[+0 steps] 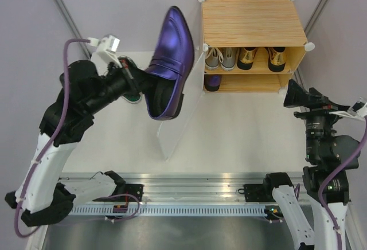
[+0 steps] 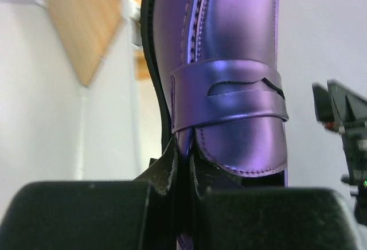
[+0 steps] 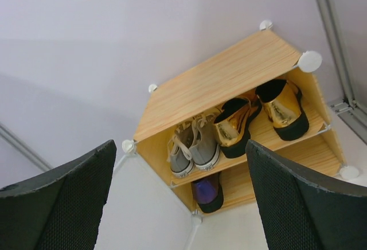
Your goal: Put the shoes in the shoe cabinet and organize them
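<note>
My left gripper (image 1: 150, 85) is shut on a glossy purple dress shoe (image 1: 166, 61), held high above the table left of the shoe cabinet (image 1: 252, 23). In the left wrist view the fingers clamp the shoe's (image 2: 229, 89) opening edge. The cabinet's upper shelf holds the grey sneakers (image 1: 220, 58) and the gold shoes (image 1: 261, 58); the lower shelf holds the other purple shoe (image 1: 213, 82). The white door panel (image 1: 180, 118) stands open. My right gripper (image 1: 292, 94) is open and empty, right of the cabinet; its view shows the grey sneakers (image 3: 194, 145), gold shoes (image 3: 258, 114) and purple shoe (image 3: 207, 192). A green sneaker (image 1: 131, 96) peeks from behind the left arm.
The right part of the lower shelf (image 1: 252, 82) holds nothing. A metal rail (image 1: 189, 195) runs along the table's near edge between the arm bases. Slanted frame bars (image 1: 63, 9) stand at the back corners.
</note>
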### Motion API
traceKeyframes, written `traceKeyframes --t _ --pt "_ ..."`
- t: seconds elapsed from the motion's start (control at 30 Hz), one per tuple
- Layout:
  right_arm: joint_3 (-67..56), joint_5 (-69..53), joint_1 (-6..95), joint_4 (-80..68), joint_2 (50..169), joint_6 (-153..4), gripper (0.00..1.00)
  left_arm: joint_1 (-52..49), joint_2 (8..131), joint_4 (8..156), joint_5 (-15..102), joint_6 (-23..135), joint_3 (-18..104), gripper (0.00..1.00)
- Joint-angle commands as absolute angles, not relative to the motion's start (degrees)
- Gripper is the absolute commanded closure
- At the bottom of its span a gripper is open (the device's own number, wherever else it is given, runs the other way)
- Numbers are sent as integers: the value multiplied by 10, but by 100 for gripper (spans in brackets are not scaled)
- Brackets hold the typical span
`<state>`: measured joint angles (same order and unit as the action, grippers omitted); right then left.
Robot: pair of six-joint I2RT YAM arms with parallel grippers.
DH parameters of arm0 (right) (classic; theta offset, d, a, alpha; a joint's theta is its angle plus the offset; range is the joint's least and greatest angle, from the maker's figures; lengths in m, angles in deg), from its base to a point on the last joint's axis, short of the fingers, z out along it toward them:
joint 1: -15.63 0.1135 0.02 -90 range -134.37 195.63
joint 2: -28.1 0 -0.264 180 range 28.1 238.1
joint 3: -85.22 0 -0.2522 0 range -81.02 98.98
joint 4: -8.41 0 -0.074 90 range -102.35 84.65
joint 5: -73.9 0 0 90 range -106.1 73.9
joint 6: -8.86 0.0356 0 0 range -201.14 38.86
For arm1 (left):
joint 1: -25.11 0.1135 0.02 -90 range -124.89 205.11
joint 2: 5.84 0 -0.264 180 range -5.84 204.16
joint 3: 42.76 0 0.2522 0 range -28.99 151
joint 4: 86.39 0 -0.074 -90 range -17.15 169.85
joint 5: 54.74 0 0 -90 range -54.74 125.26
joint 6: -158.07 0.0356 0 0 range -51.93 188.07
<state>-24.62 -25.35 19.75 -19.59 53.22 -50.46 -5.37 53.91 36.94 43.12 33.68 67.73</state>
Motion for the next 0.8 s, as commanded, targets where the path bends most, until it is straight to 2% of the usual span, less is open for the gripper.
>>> traceKeyframes --t 0.0,0.03,0.07,0.1,0.27,0.57,0.77 --pt "-208 -316 196 -242 525 -511 3 -212 575 433 359 353 736 98" --pt "-205 -321 197 -246 524 -511 3 -249 606 433 295 365 740 98" --pt "-200 -324 197 -249 521 -511 3 -310 625 432 264 376 744 98" --pt "-197 -332 197 -257 519 -511 3 -331 639 432 241 390 744 98" --pt "-185 -349 196 -285 496 -511 3 -400 718 482 215 372 674 98" --pt "-213 -359 196 -316 475 -514 2 -413 791 656 265 240 449 98" --pt "-255 -300 196 -313 485 -499 2 -413 859 686 207 170 419 98"
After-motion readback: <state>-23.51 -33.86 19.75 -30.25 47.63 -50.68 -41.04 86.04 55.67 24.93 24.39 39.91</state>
